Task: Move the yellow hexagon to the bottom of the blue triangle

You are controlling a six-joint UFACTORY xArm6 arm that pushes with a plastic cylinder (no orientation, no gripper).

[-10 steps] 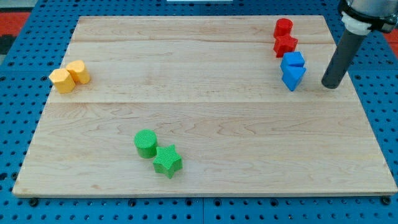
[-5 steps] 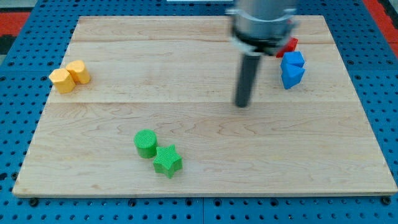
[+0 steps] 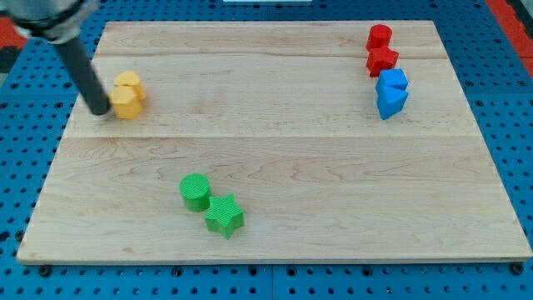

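Note:
Two yellow blocks sit touching at the board's left: the yellow hexagon in front and another yellow block just behind it. My tip is right against the hexagon's left side. The blue triangle lies at the view's right, touching a second blue block just above it. The rod slants up to the view's top left.
Two red blocks stand stacked in a line above the blue ones at the top right. A green cylinder and a green star sit together at the lower middle. The wooden board lies on a blue pegboard.
My tip swept from the right side across the board to the far left. The two yellow blocks have shifted to the right by roughly a block's width.

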